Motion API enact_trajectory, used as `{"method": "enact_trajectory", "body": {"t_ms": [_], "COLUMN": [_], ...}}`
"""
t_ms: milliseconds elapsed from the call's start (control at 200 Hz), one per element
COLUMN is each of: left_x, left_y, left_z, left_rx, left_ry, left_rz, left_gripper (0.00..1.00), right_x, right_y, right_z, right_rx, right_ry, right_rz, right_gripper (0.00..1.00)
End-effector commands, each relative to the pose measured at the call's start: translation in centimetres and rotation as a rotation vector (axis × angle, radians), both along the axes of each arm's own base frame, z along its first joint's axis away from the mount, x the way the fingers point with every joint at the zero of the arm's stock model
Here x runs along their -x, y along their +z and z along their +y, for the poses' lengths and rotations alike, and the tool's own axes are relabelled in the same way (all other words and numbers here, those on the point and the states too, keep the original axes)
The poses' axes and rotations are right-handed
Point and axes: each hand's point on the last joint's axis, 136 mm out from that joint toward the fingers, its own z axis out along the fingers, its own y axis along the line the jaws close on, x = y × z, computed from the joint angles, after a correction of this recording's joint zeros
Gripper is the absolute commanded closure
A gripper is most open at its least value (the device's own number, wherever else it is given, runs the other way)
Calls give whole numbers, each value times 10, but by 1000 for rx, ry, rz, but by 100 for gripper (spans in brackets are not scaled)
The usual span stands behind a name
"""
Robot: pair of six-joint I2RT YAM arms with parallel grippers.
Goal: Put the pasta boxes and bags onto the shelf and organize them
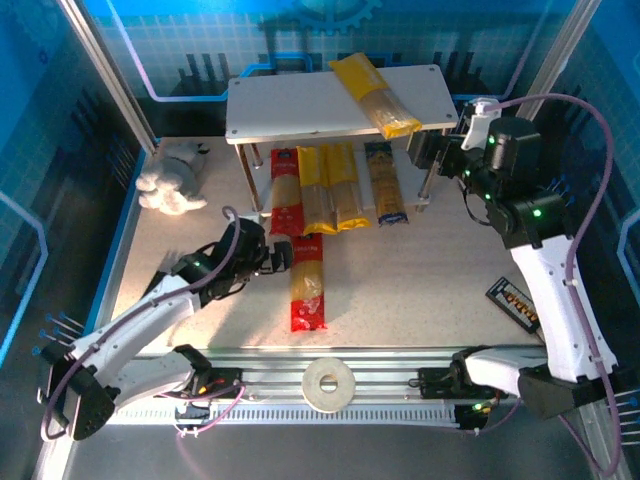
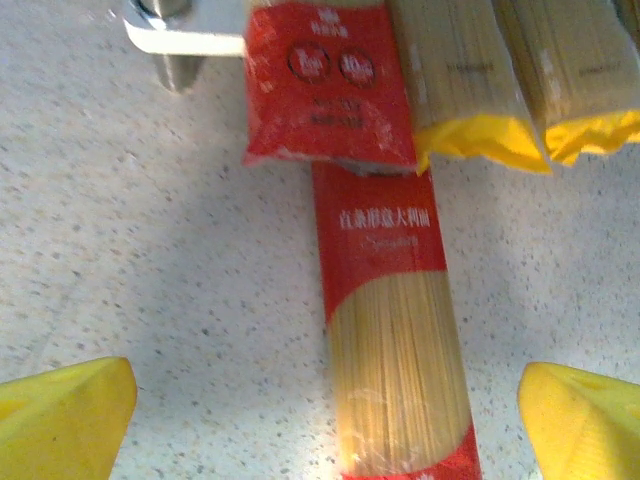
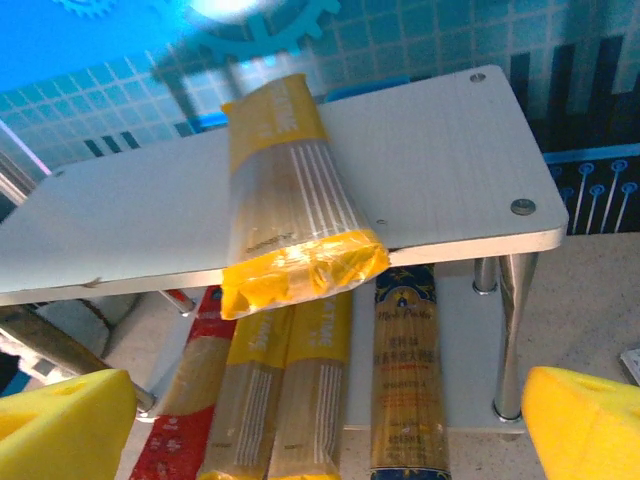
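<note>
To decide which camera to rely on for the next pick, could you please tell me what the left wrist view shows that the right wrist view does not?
Left wrist's extra: a long red spaghetti pack lying on the speckled table, its far end meeting a second red pack. Right wrist's extra: the shelf's white top board, a yellow spaghetti pack lying slantwise on it and overhanging its front edge, and a clear pack with dark blue ends on the lower board. Shared: the second red pack and two yellow packs beside it.
</note>
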Motion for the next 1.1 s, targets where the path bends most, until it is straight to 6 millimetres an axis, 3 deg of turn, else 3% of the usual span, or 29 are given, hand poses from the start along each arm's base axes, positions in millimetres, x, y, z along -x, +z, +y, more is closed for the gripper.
{"method": "enact_trajectory", "body": {"t_ms": [0, 200, 435, 640, 940, 1091], "left_x": [2, -3, -5, -4, -4, -4], "left_y": [-13, -14, -7, -2, 2, 4], "left_z": [-11, -19, -18, -13, -10, -8], "left_rx": [48, 63, 54, 49, 33, 32], "left_ry": [14, 20, 24, 38, 41, 41], "left_rz": [25, 31, 22, 8, -3, -10], "left_gripper": [1, 1, 1, 1, 1, 1], "right_x": [-6, -44, -93, -120, -122, -109], "right_y": [-9, -1, -9, -22, -47, -42], "right_z": [9, 19, 24, 33, 56, 69], "right_rx": [4, 21, 1, -20, -51, -56], "right_ry": [46, 69, 73, 106, 186, 235], "right_rz": [15, -3, 21, 65, 140, 124], "right_gripper": [0, 0, 0, 0, 0, 0]}}
